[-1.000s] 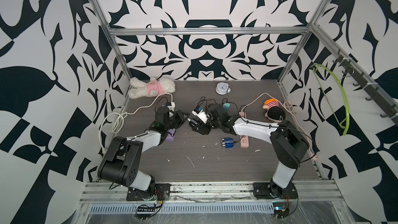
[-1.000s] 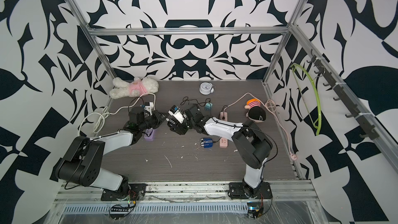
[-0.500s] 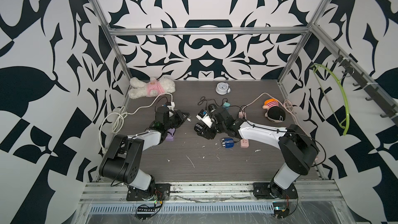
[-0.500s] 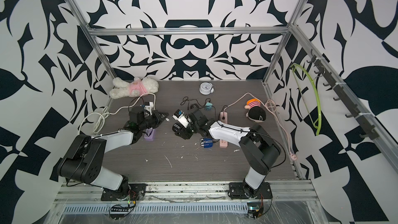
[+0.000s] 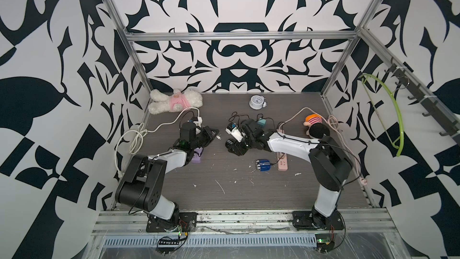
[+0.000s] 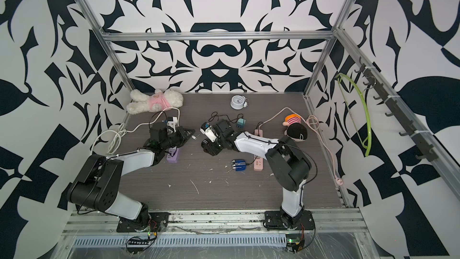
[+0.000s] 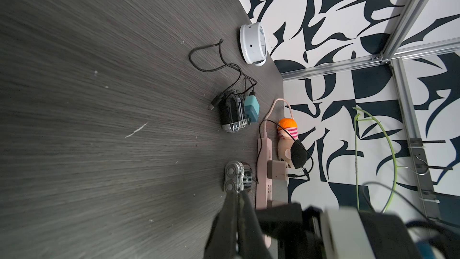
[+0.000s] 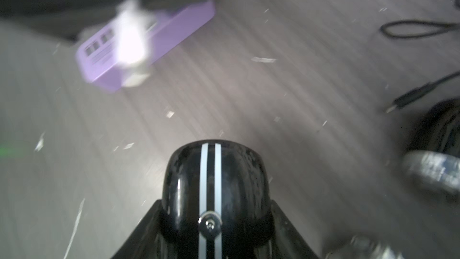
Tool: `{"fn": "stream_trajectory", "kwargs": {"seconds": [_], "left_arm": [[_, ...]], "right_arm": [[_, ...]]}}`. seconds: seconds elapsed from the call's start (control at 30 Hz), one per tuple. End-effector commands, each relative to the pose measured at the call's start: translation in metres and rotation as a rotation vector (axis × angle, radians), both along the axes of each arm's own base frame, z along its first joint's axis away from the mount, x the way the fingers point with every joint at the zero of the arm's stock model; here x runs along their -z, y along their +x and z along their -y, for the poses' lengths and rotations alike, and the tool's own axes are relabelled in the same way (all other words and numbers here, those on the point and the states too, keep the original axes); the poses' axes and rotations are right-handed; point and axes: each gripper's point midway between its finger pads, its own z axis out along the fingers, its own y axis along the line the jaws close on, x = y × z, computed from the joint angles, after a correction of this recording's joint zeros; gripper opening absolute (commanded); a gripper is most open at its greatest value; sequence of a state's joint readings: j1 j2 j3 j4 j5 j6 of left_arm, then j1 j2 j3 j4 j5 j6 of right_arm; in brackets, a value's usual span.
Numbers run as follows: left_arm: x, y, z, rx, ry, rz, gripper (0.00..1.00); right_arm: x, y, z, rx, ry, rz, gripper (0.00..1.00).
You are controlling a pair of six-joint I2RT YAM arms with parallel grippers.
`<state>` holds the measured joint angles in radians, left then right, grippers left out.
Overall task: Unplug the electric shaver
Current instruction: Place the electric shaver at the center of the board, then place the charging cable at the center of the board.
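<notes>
One purple strip [image 8: 174,29] lies near the shaver [image 8: 216,185].

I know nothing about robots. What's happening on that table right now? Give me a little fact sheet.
Left claw: shut, near the purple power strip; whether it pinches anything is too small to tell
Right claw: closed on a black striped shaver
Loose cable end: lying on the table by that shaver
Pink power strip: blue shaver beside it, joined by a cable
Also there: clock, plush bear, doll
</notes>
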<state>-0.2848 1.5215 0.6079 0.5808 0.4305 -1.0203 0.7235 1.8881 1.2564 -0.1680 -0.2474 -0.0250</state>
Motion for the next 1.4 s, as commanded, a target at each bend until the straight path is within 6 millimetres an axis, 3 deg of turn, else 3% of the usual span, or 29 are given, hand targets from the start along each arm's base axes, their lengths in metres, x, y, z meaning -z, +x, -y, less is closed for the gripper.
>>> {"fn": "stream_trajectory", "kwargs": {"seconds": [0.0,0.13,0.3,0.67,0.87,1.07,1.27,1.37], "left_arm": [[-0.010,0.000,0.002,0.013,0.019,0.017,0.00],[-0.013,-0.003,0.002,0.016,0.020,0.020,0.00],[-0.017,-0.008,0.002,0.025,0.042,0.025,0.00],[-0.006,-0.014,0.000,0.034,0.086,-0.003,0.08],[-0.002,-0.015,0.002,0.048,0.091,-0.011,0.16],[-0.002,-0.018,0.003,0.054,0.103,-0.017,0.21],[0.002,-0.022,0.003,0.052,0.138,-0.029,0.26],[0.005,-0.025,0.004,0.059,0.155,-0.037,0.27]], "right_arm": [[-0.011,0.022,-0.007,0.037,-0.006,0.004,0.00],[-0.002,0.044,-0.017,0.057,-0.035,-0.002,0.00],[0.007,0.063,-0.016,0.094,-0.068,-0.019,0.00],[0.021,0.074,-0.002,0.138,-0.114,-0.046,0.02],[0.024,0.072,-0.002,0.137,-0.116,-0.057,0.39],[0.021,0.068,-0.003,0.120,-0.102,-0.066,0.55],[0.006,0.070,0.000,0.126,-0.098,-0.028,0.63],[-0.010,0.070,0.001,0.127,-0.074,0.011,0.78]]}}
